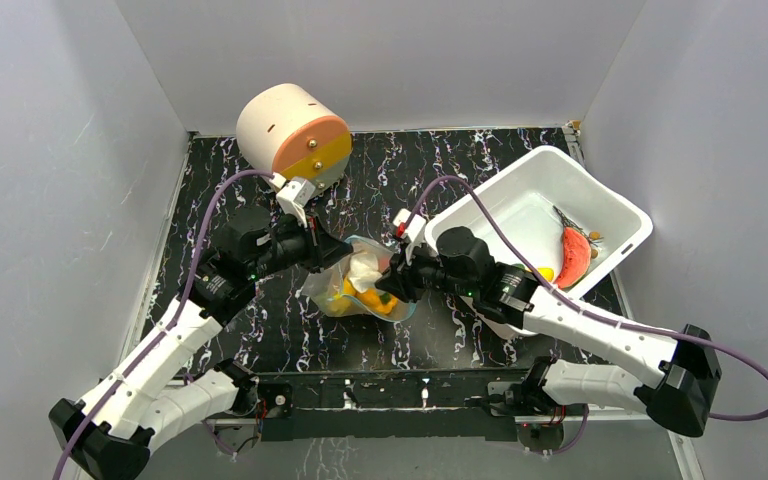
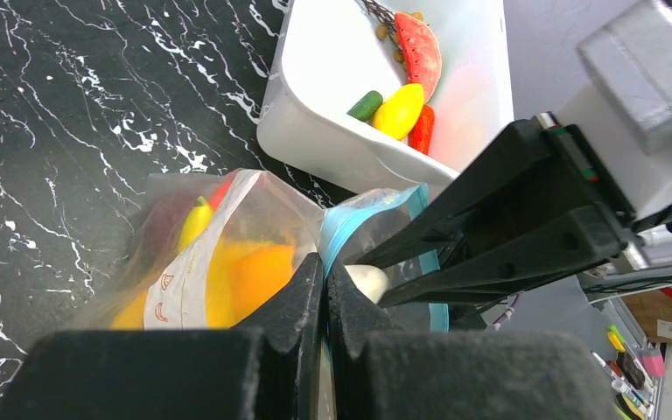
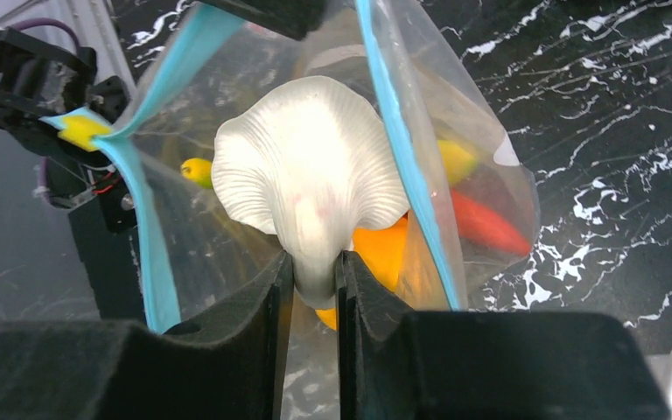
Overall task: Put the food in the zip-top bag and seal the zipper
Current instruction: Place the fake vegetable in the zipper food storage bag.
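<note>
Right wrist view, lower centre: the stem of the white piece (image 3: 311,175) vanishes inside the right gripper (image 3: 315,264). Left wrist view, top: brown bits (image 2: 384,31) in the tub (image 2: 315,122) are too small to identify.

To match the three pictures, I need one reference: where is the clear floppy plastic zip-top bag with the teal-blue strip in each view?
Top external: the clear floppy zip-top bag is at the centre, over the black marbled table.
Left wrist: lower left-centre, pinched by the left gripper.
Right wrist: upper middle, mouth open at the white ribbed mushroom toy held by the right gripper.
Shared landmark: the orange toy pepper inside it.
</note>
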Robot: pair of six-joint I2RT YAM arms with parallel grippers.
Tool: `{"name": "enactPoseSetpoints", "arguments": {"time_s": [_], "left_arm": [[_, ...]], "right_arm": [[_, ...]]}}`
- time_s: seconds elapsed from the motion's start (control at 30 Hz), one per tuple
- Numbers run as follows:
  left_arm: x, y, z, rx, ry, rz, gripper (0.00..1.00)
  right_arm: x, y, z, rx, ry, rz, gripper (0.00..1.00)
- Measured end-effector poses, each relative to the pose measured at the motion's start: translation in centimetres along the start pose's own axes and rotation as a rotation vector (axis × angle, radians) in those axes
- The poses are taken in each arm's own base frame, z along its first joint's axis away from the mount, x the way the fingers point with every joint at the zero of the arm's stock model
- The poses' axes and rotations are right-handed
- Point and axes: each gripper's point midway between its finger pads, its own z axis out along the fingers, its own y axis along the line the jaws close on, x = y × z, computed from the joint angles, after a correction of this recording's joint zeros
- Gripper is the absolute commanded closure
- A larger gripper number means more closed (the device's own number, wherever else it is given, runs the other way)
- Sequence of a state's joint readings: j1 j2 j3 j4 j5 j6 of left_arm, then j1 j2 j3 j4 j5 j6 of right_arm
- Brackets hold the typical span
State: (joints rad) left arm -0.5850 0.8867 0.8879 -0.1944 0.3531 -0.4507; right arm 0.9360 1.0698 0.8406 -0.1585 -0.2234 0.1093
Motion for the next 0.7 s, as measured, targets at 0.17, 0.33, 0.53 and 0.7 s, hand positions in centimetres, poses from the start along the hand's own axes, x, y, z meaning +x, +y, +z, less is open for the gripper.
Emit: {"name": "enactPoseSetpoints", "arguments": {"time_s": [0.17, 0.33, 0.53, 0.7], "left_arm": [[-0.2, -0.4, 0.0, 0.018, -0.006, -0.005, 1.0], [-0.4, -0.6, -0.2, 0.024, -0.017, 0.004, 1.0], [0.5, 0.5, 0.0, -0.004, -0.004, 0.035, 1.0], [2.0, 2.3, 0.5, -0.044, 0.02, 0.098, 1.0]], "right_arm": [[0.8, -1.0, 0.5, 0.049, 0.024, 0.004, 0.63], [1.5, -1.8, 0.6, 0.09, 0.055, 0.016, 0.56], [-0.8, -2.1, 0.1, 0.144, 0.026, 0.078, 0.49], [-4.4, -1.8, -0.4, 0.156, -0.046, 0.11, 0.49]]}}
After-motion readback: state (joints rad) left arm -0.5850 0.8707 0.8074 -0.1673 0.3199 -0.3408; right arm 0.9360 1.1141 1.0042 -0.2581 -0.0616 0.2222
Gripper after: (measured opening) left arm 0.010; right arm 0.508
